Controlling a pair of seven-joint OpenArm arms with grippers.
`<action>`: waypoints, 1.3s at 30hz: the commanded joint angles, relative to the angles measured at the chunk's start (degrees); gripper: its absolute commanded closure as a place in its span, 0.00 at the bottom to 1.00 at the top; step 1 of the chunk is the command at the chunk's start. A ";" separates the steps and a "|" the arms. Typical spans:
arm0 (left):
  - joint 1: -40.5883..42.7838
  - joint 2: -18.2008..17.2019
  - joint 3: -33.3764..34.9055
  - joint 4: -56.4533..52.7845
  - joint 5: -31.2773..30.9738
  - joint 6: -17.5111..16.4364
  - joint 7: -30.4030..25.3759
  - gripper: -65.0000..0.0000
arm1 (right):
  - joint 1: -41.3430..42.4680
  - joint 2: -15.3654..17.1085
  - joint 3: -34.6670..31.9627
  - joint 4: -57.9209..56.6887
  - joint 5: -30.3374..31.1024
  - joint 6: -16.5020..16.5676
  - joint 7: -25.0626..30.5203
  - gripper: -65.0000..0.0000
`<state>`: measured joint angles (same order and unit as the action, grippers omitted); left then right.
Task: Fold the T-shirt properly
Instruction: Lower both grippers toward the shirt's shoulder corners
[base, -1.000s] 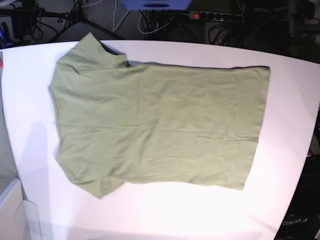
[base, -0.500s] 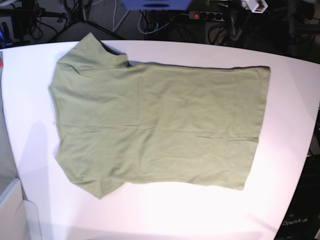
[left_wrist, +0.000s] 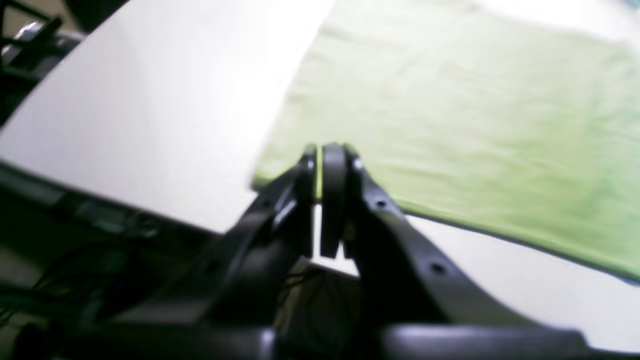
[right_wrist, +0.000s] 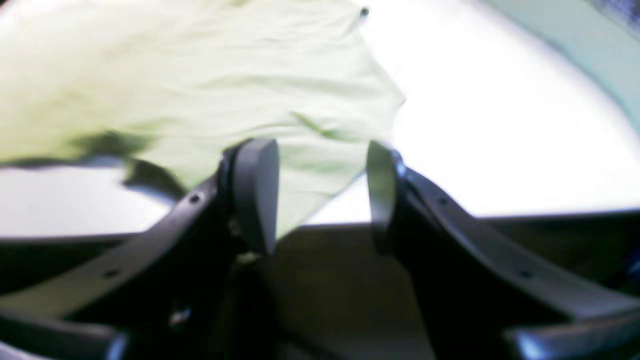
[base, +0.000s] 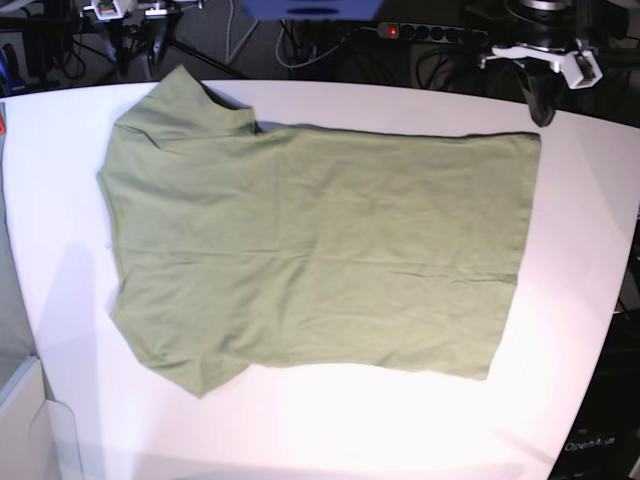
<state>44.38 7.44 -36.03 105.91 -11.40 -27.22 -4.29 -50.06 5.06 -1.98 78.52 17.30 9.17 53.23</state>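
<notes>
Green shirt (left_wrist: 450, 115) fills my left wrist view just beyond the left pincer (left_wrist: 327, 165), whose jaws are pressed together on nothing at a shirt corner near the table (left_wrist: 150, 100) edge. From the right wrist I see the right pincer (right_wrist: 320, 195) spread, holding nothing, a sleeve lying just past its tips. On the base view I find the shirt flat on the table, the left pincer (base: 540, 105) beyond its far corner.

Blurred wrist views, overexposed table (base: 330, 420)
</notes>
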 joint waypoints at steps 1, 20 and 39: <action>-0.03 -0.19 -0.85 1.13 -0.60 -0.34 -0.41 0.98 | -1.06 0.26 -0.35 1.35 1.47 1.95 0.88 0.55; -1.79 -0.45 -4.01 4.47 -0.43 -0.34 1.88 0.98 | -1.94 20.21 -13.01 15.85 37.60 6.08 -17.76 0.36; -1.88 -0.45 -4.01 4.11 -0.43 -0.34 1.88 0.98 | 2.72 25.31 -19.16 9.17 51.23 12.94 -18.11 0.36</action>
<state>41.87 7.18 -39.86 109.12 -11.38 -27.27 -0.80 -46.52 29.65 -21.34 87.20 67.96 21.43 34.06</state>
